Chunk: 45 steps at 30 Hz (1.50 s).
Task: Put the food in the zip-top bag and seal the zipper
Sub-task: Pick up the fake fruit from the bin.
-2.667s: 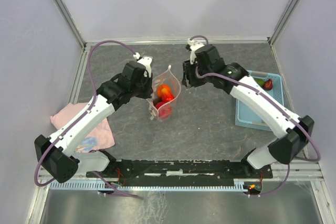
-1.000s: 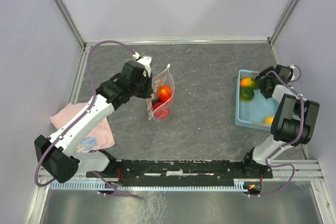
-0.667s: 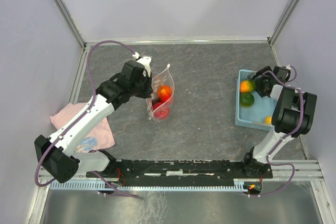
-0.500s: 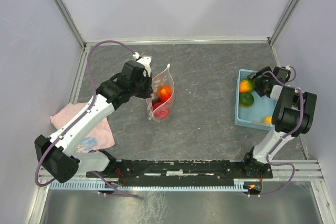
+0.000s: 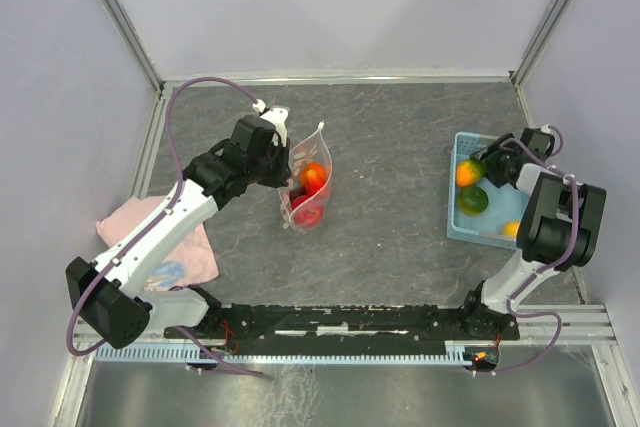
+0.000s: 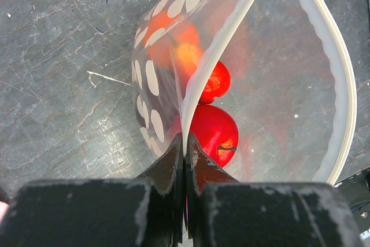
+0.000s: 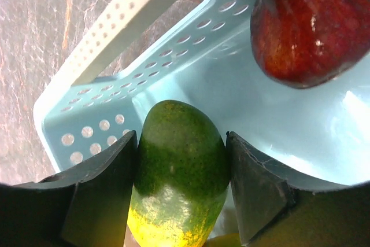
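Zip-top bag [image 6: 277,73], clear with white spots, holds red fruit [image 6: 214,128]; left gripper [image 6: 185,143] pinches its zipper [image 6: 222,41], right gripper [image 7: 180,140] clasps green fruit [image 7: 179,172].

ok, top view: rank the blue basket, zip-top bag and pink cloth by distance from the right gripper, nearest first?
1. Light-blue basket, far right: the right gripper is inside it, closed on a green mango.
2. Zip-top bag, centre-left, pinched by the left gripper.
3. Pink cloth, far left.
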Tool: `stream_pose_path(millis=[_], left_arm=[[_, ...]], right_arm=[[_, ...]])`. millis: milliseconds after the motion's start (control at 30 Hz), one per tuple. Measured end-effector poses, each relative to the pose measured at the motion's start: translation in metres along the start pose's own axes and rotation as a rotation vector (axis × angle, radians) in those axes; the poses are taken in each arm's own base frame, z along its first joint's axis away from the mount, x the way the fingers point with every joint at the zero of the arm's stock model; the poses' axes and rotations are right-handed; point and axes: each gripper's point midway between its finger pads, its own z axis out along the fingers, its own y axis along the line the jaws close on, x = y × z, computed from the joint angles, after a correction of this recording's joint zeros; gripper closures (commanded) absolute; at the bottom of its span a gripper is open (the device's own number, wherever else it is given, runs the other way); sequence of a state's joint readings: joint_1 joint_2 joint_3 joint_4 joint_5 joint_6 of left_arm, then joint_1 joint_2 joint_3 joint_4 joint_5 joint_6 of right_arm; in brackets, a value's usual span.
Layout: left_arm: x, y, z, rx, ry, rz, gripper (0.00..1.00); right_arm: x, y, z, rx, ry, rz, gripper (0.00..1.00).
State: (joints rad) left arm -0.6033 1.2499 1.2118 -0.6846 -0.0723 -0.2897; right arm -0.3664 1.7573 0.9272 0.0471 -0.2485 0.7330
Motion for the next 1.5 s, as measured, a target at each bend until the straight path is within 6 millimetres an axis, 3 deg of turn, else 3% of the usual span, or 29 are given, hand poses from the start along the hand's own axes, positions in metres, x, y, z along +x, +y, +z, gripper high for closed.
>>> stream_pose_path(millis=[467, 600, 767, 1233, 1500], left_arm=[[0.0, -0.001, 0.0, 0.003, 0.001, 0.0, 0.97], [0.0, -0.001, 0.0, 0.005, 0.001, 0.0, 0.97], [0.0, -0.001, 0.0, 0.007, 0.002, 0.0, 0.97], [0.002, -0.006, 0.0, 0.037, 0.011, -0.001, 0.97], [0.003, -0.009, -0.001, 0.053, 0.015, -0.001, 0.97]], right_arm=[[-0.017, 0.017, -0.061, 0.012, -0.069, -0.162, 0.63], [-0.022, 0.038, -0.091, -0.032, -0.116, -0.218, 0.63], [-0.017, 0.079, -0.132, -0.132, -0.176, -0.302, 0.63], [0.064, 0.199, -0.224, -0.524, -0.195, -0.461, 0.63], [0.118, 0.251, -0.245, -0.706, -0.141, -0.526, 0.62]])
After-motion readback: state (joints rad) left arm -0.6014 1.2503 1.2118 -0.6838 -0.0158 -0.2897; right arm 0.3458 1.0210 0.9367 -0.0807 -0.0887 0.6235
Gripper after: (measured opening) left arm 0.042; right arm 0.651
